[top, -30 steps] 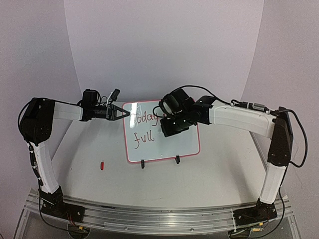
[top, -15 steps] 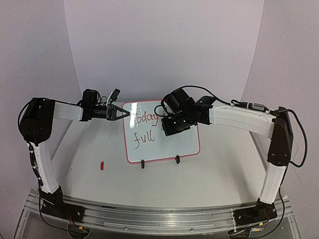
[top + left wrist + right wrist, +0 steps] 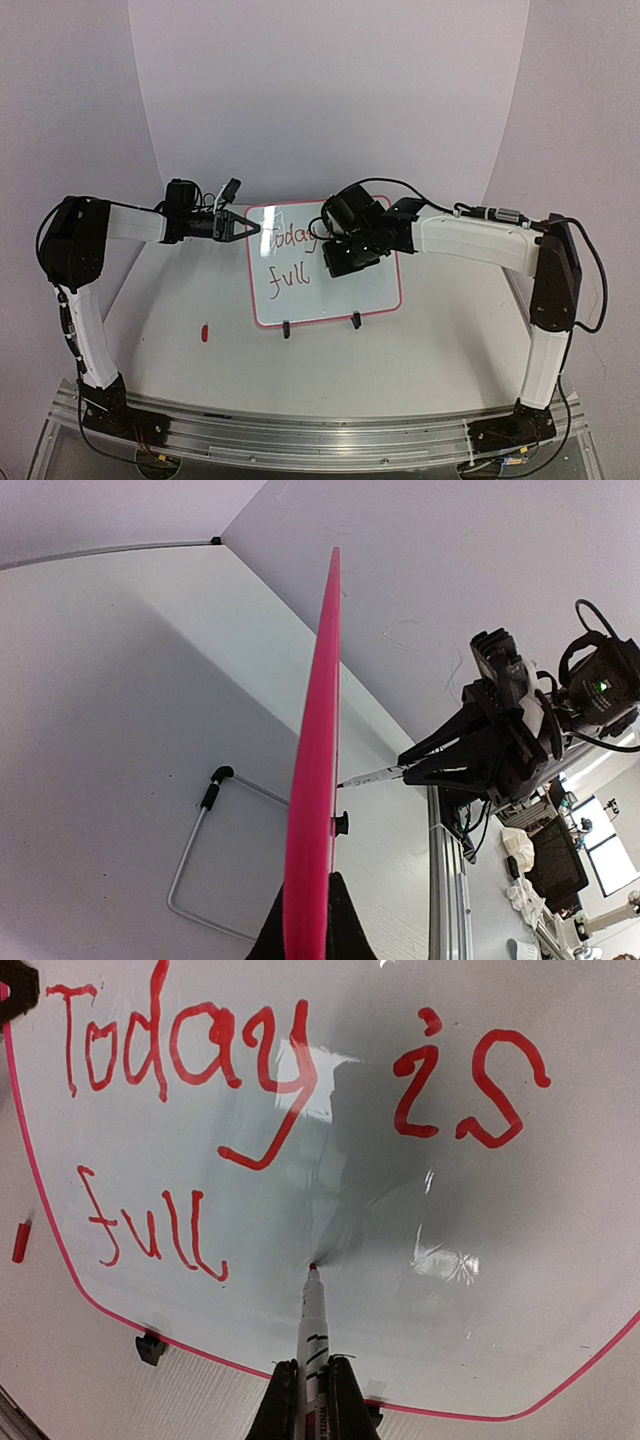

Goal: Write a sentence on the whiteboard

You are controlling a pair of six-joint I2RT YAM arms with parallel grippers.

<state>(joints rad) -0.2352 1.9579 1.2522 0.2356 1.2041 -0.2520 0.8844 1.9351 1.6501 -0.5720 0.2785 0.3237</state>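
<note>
Since a second ago my right arm has swung slightly left, its upright link standing straighter. The right gripper (image 3: 337, 260) has edged down and left over the small glossy whiteboard with a thin red-pink frame (image 3: 330, 300). My left arm has not budged.

From above, the whiteboard stands mid-table on two black clip feet, and the left gripper (image 3: 250, 229) meets its upper left corner. The red handwritten sentence (image 3: 285, 262) shows "Today" and "full"; the wrist hides the rest. A small red cap-like piece (image 3: 204, 332) lies on the white table (image 3: 430, 350), well apart from the board.

On the left wrist camera, the left jaws are closed on the board's pink edge, steadying it.

On the right wrist camera, the right jaws are clamped on a white-barrelled red marker (image 3: 312, 1330). Its tip touches the board just right of "full", with "Today is" complete above. I judge the shift placed the tip for the next word, so "of light" remains to be written.
</note>
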